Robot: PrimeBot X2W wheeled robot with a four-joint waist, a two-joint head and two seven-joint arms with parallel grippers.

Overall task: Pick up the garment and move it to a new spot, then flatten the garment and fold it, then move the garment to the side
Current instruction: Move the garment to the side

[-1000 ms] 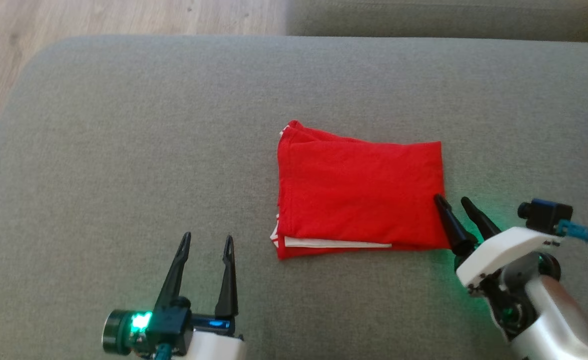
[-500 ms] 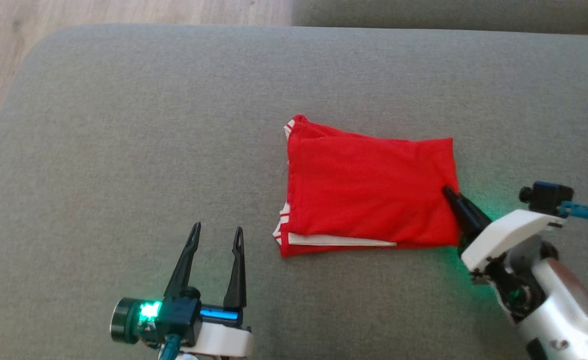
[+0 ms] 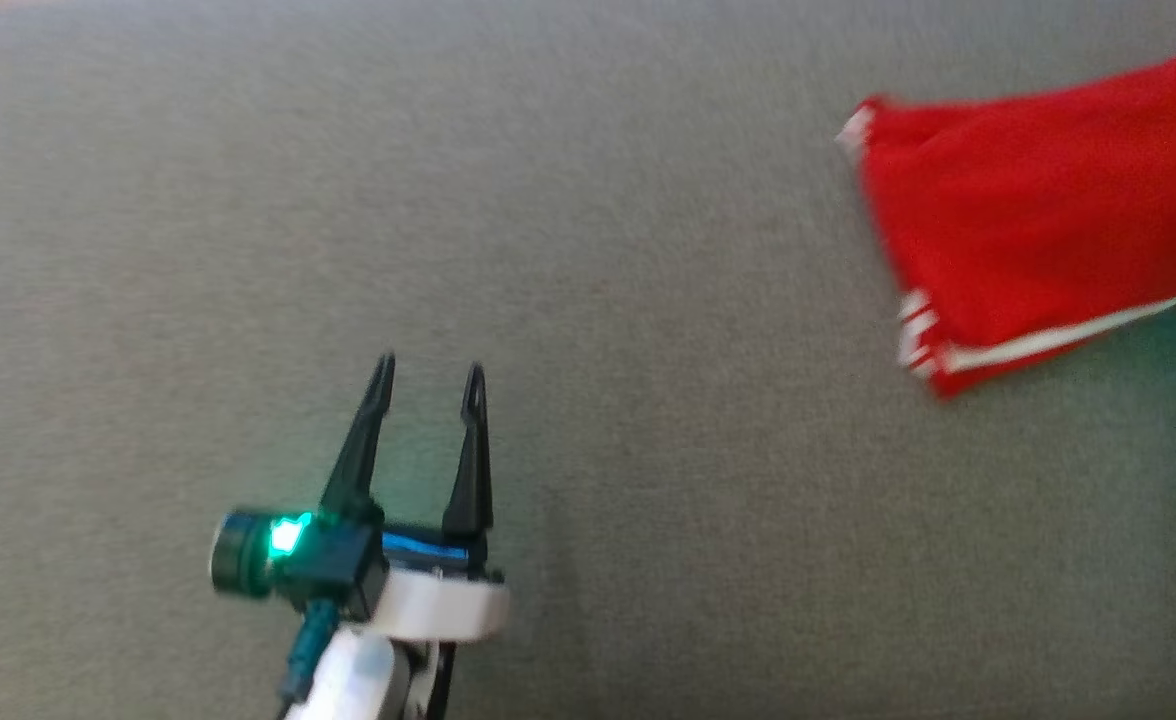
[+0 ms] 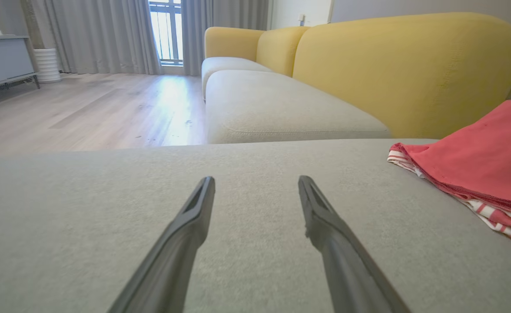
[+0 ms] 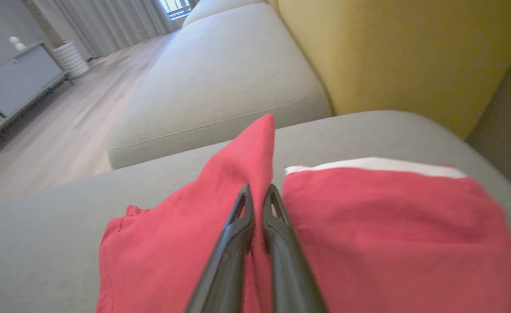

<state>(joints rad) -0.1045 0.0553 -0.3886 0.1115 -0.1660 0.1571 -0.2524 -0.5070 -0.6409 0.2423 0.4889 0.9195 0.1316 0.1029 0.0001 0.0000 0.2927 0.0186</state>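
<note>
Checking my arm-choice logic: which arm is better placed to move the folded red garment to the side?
Probably right. The right gripper is shut on a fold of the red garment; the left gripper stands open over bare grey cushion, apart from it.

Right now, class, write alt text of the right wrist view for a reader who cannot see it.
The right gripper is shut on a raised fold of the red garment above a grey cushion. A yellow sofa back rises behind.

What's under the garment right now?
The cushion shows under the garment at its striped end. The rest rises to the right gripper, shut on a fold; cloth hides what's beneath.
</note>
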